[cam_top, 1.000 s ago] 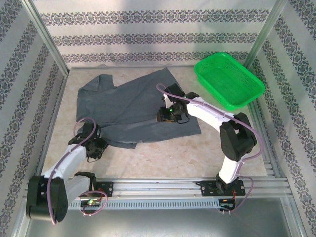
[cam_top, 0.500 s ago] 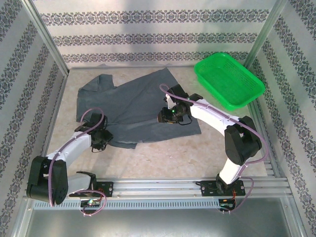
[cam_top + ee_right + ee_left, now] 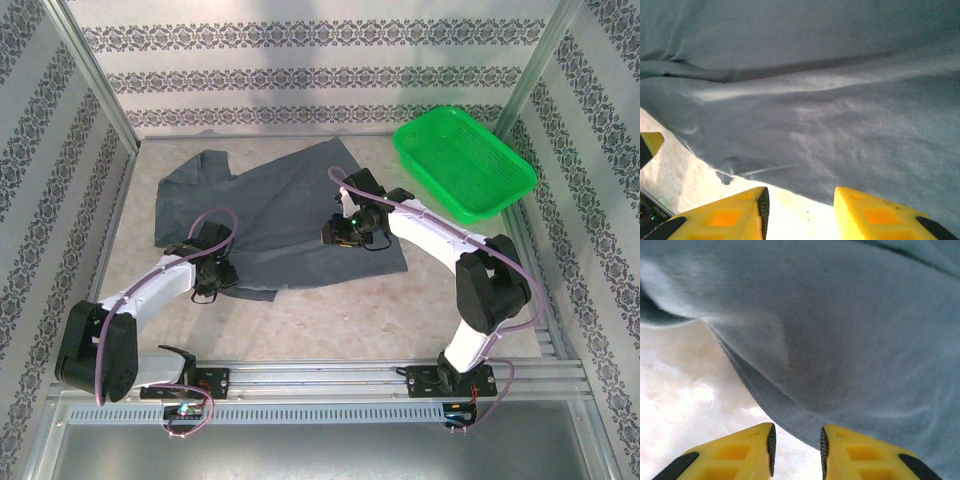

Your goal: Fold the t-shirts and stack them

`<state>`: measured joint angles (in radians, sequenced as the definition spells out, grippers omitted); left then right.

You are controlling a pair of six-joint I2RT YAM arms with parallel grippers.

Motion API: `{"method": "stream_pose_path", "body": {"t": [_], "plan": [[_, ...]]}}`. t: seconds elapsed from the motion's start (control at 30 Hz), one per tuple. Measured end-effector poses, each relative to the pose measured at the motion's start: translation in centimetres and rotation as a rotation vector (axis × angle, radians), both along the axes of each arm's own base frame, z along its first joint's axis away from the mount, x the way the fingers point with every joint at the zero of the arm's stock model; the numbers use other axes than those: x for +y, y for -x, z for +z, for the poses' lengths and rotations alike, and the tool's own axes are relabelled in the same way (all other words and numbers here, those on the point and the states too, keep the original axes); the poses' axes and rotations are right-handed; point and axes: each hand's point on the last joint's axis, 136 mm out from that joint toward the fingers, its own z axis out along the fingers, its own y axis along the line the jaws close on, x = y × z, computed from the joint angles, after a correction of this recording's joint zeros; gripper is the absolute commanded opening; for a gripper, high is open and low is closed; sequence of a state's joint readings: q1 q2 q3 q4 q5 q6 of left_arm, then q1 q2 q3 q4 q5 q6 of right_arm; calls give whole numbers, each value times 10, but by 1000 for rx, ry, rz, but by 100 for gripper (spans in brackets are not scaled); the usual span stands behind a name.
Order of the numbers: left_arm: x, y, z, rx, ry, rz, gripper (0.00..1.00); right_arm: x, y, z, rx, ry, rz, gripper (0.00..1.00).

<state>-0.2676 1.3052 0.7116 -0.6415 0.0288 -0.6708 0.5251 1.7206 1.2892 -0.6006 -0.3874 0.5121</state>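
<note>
grey t-shirt [image 3: 270, 215] lying open on the bench [image 3: 340, 310], one arm at each end of its near edge.
the t-shirt lies unfolded and creased over the left and middle of the bench, well apart from the green basket [image 3: 465, 160] at the far right corner. the left fingers [image 3: 752, 450] are at the near left hem [image 3: 775, 407]; they stand slightly apart, with the hem's edge reaching the mouth of the gap and bare bench showing between them. the right fingers [image 3: 730, 217] are over the near right part of the shirt; they stand wider apart, nothing between them, and the fabric edge lies just ahead.
</note>
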Motion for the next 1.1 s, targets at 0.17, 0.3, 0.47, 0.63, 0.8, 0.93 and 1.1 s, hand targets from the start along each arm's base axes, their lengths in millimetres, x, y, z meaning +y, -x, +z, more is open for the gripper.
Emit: {"method": "stream_pose_path", "body": {"t": [0.17,0.3,0.47,0.63,0.8,0.93,1.1], "plan": [[0,4,-14,55,-44,-129,44,-3,-2,0,4,-2,-16,40],[-1,4,-23,96,-64,-188,49,-4,-3,3,-1,-5,-20,40],[-3,-3,-29,111,-66,-204,44,-4,-2,4,0,-11,-22,40],[-10,-20,-29,89,-52,-207,14,-4,-2,6,-2,-16,-24,40],[-13,-20,-22,70,-45,-182,0,-7,-4,8,-5,-18,-31,40],[-20,-11,-3,35,-18,-149,0,-11,-7,8,-6,-18,-44,40],[-26,5,20,-4,55,-78,0,-10,-13,-1,14,-10,-53,40]]}}
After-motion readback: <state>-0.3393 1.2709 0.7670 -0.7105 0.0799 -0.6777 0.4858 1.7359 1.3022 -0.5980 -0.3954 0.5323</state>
